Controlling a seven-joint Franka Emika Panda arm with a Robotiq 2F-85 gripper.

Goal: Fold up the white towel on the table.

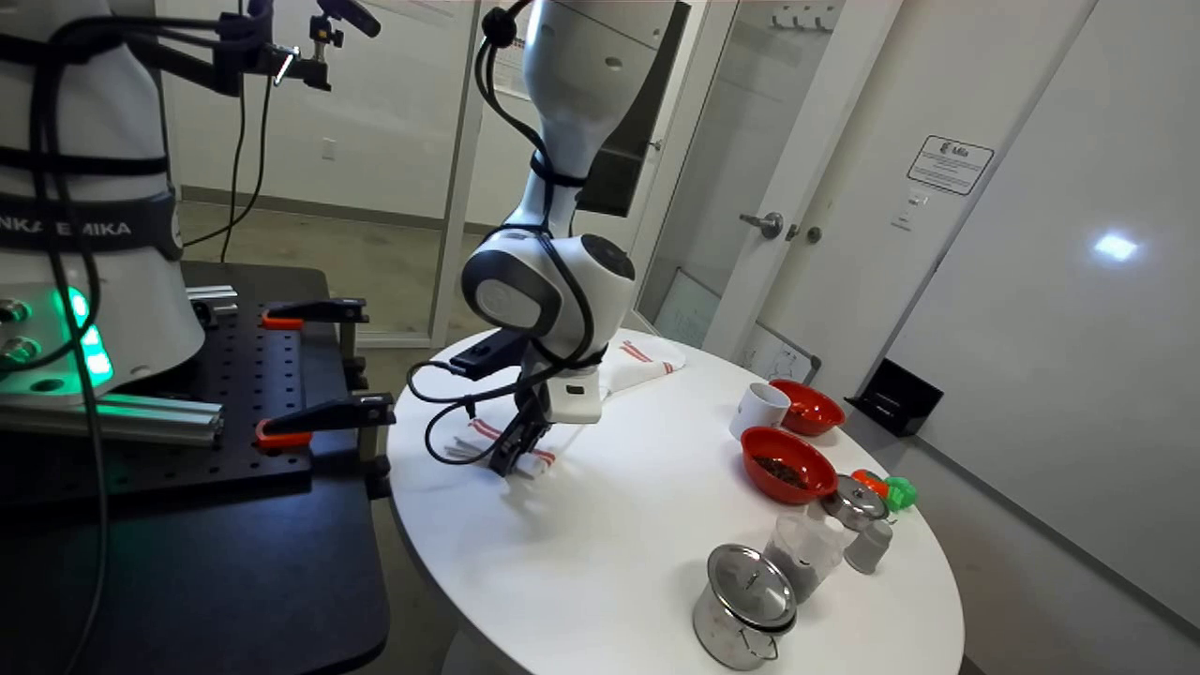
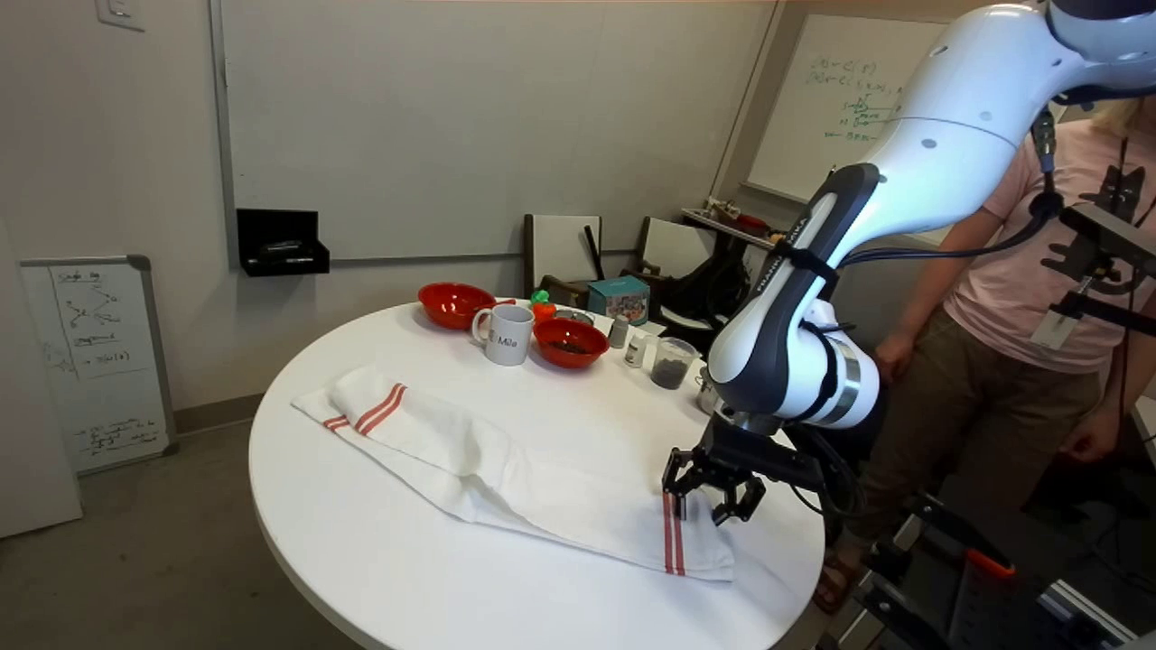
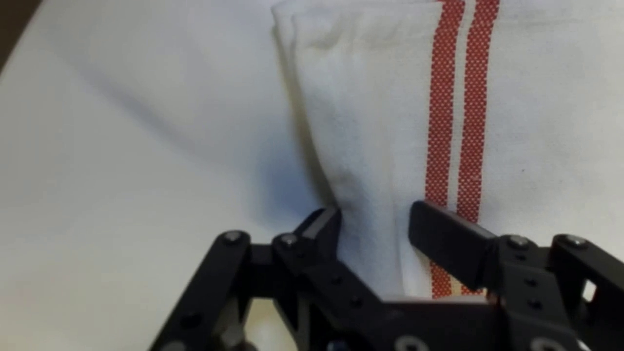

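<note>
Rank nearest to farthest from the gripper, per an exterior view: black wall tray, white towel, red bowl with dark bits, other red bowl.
1. White towel: one end beneath the gripper.
2. Red bowl with dark bits: behind the towel.
3. Other red bowl: farther toward picture left.
4. Black wall tray: beyond the table, picture left.

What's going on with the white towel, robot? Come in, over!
Jaws open, apart at one striped end of the white towel. It lies long and rumpled on the table, folding unfinished. Mug and red bowls nearby, not touching it.
</note>
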